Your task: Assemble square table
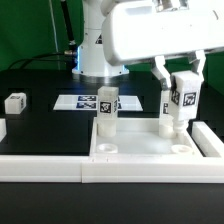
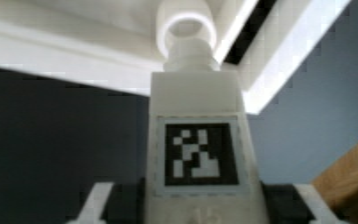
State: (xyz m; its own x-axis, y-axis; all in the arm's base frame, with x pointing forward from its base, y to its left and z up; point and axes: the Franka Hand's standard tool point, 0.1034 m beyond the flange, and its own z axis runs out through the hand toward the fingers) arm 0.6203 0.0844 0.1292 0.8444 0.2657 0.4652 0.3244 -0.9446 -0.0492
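Gripping an upright leg (image 1: 178,112) between narrowed jaws, the pincer (image 1: 181,82) is holding it at the tabletop (image 1: 140,160) corner on the exterior view's right, seemingly for seating in the socket. Two other legs are standing in the rear corners; fourth leg (image 1: 15,101) is lying loose, well apart.

Leg (image 1: 182,100) in gripper (image 1: 179,84) — upright at slab (image 1: 140,151) corner

Bright light washes out the white arm (image 1: 150,30). In the wrist view the leg (image 2: 201,110) looks soft and blurry.
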